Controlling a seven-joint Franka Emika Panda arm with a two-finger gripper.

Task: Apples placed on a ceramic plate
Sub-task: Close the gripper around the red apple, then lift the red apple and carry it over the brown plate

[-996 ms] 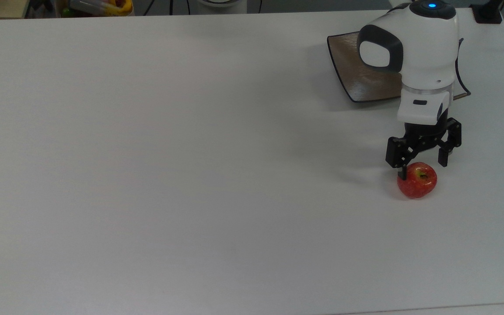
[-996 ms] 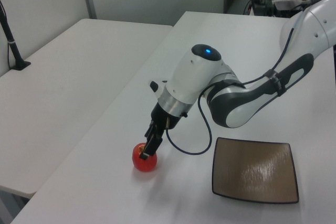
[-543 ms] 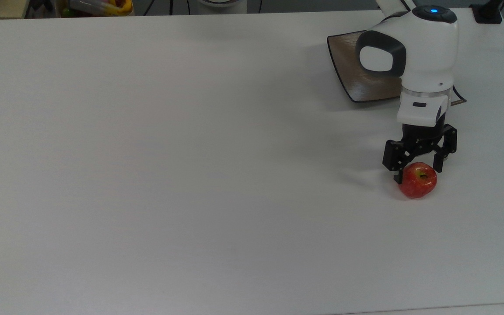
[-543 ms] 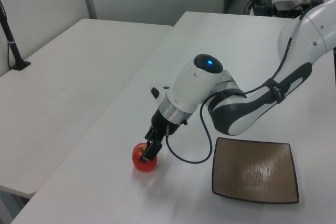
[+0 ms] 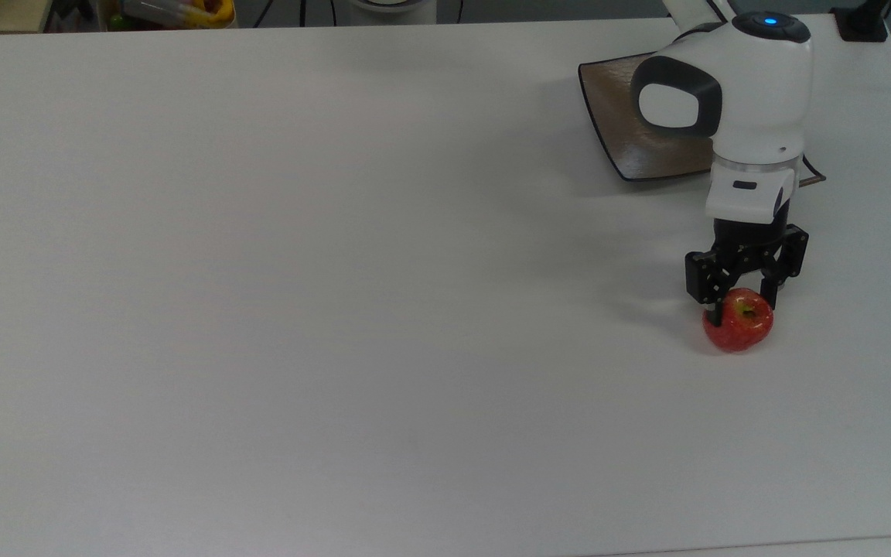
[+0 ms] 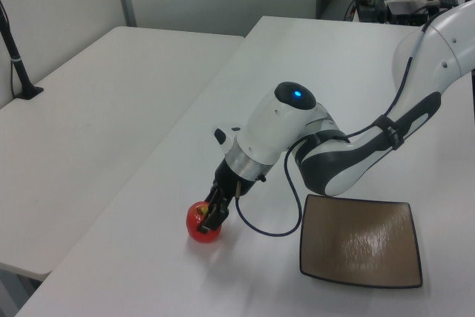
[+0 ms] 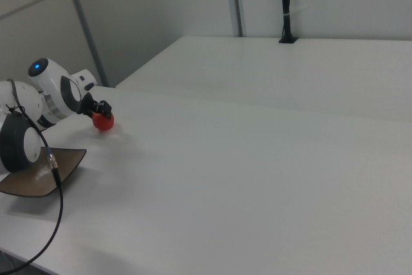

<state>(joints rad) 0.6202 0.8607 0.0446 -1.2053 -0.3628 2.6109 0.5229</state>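
Gripper point(image 5: 741, 306) sits low over the apple point(image 5: 739, 323), fingers straddling its upper part w/ a narrow gap, one finger point(image 5: 715, 312) at the apple's 9 o'clock in the top view, the other at approx 1 o'clock. Jaws look closed in against the fruit, though I can't tell for sure that they're clamping it, as the apple rests on the tabletop point(image 5: 337, 309). In the left view the gripper point(image 6: 211, 217) comes in tilted from the apple's point(image 6: 202, 223) 1 o'clock. In the right view, gripper point(image 7: 102, 109) and apple point(image 7: 103, 120) sit close together.

Key relation: the ceramic plate point(image 5: 619, 128) lies at 12 o'clock from the apple in the top view, well apart, partly hidden under the arm's wrist housing. In the left view the plate point(image 6: 361, 241) is at 3 o'clock from the apple, bare. So the carry, judged from here, runs back along the arm's own line toward the plate. Apple is roundish, so no long axis matters; stem hollow faces up.

No brands, labels or readable writing on apple, plate or arm; just a blue light on the arm's top.
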